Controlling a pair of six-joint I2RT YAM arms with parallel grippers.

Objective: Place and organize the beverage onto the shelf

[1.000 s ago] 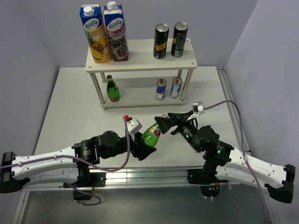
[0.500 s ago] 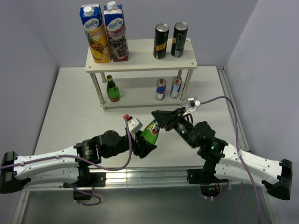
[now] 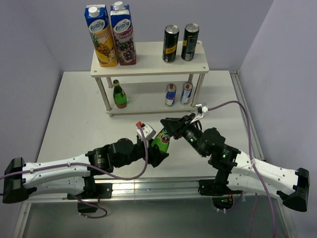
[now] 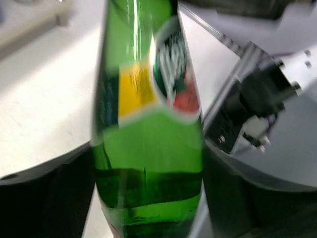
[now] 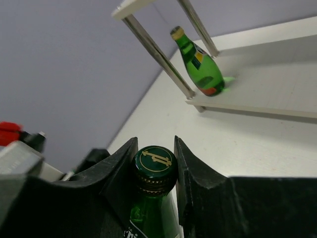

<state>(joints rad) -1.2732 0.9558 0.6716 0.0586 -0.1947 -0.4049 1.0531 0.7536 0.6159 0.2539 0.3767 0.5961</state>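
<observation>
Just changed: a second ago your right gripper [image 5: 154,148] stood spread wide at the top of the green bottle [image 3: 161,141]. It has now clenched on the neck, a finger pressed to each side just under the cap [image 5: 155,159].
Left gripper [image 3: 157,153]: its fingers [image 4: 49,193] lie against both sides of the bottle's lower body. You cannot tell from the wrist view whether that hold is easing.
Bottle's place: off the table [image 3: 74,109], tilted, in front of the shelf [image 3: 148,72] and near its lower board, with its top leaning toward the shelf.
What it means: you are mid hand-over and both arms share one bottle. The right arm looks ready to take it alone.
Already on the shelf: the second green bottle [image 3: 119,94] at the left end of the lower board, the silver-blue cans [image 3: 171,94] at the right end, and the dark cans [image 3: 171,43] on the top board beside the juice cartons [image 3: 100,35].
Left to do: this looks like the last drink. The free spot next to its twin on the lower board seems the tidy target.
Watch: a neck-only pinch may let the bottle swing once the left lets go, so release slowly.
</observation>
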